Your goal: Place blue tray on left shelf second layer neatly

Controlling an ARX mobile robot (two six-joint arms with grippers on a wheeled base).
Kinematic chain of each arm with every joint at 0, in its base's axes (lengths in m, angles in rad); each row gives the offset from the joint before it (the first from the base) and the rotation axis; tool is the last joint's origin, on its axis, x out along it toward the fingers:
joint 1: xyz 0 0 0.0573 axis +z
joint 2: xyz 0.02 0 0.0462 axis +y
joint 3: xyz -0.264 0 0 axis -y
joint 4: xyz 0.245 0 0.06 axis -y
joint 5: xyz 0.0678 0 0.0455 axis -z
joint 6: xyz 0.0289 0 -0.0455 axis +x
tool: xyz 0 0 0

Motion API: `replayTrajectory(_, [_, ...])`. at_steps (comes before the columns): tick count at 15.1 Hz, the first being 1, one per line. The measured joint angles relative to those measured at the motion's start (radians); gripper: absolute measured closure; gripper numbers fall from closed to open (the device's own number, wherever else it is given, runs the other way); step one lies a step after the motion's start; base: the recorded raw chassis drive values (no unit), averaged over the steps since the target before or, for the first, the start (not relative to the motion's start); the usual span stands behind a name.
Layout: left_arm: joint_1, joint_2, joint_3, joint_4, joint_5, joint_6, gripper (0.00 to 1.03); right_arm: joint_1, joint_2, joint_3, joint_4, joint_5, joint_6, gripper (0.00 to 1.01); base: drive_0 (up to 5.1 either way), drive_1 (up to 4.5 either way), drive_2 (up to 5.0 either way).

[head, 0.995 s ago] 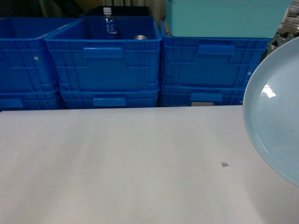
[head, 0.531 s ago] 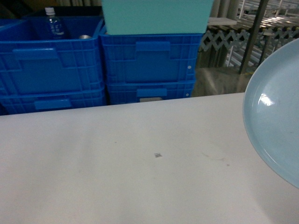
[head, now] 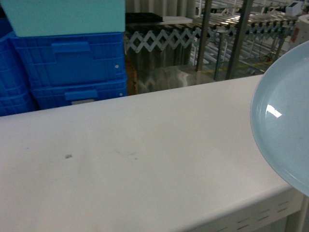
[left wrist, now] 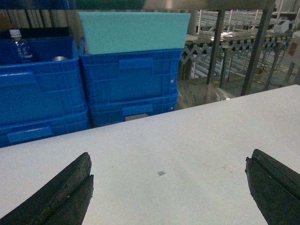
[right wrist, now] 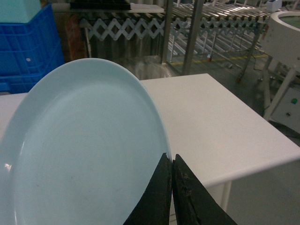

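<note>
The blue tray (head: 282,121) is a pale blue, shallow dish that hangs tilted at the right edge of the head view, over the white table's right end. In the right wrist view the blue tray (right wrist: 84,140) fills the left half, and my right gripper (right wrist: 171,157) is shut on its rim. My left gripper (left wrist: 169,157) stands open above the bare table top, holding nothing. Neither gripper shows in the head view. Behind the table stands a shiny steel rack (head: 203,34) with slim uprights and a flat tier; I cannot tell whether it is the left shelf.
Stacked deep-blue crates (head: 72,63) with a teal bin (head: 63,14) on top stand behind the white table (head: 145,159) at the left. A bottle (left wrist: 18,44) sits in one crate. The table's right corner (right wrist: 262,159) drops to the floor. A roller conveyor (head: 241,19) runs behind.
The head view has swung right: the crates slid to the left edge and the steel rack and table's right end came into view. The tray kept its place at the right.
</note>
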Motion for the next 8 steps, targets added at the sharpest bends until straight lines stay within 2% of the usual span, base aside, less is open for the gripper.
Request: replayTrajectory(8, [0.000,0.000,0.000,0.003,0.000,0.000,0.05,0.000,0.000,0.000,0.001,0.000,0.000,0.99,3.1,-3.94,-3.9])
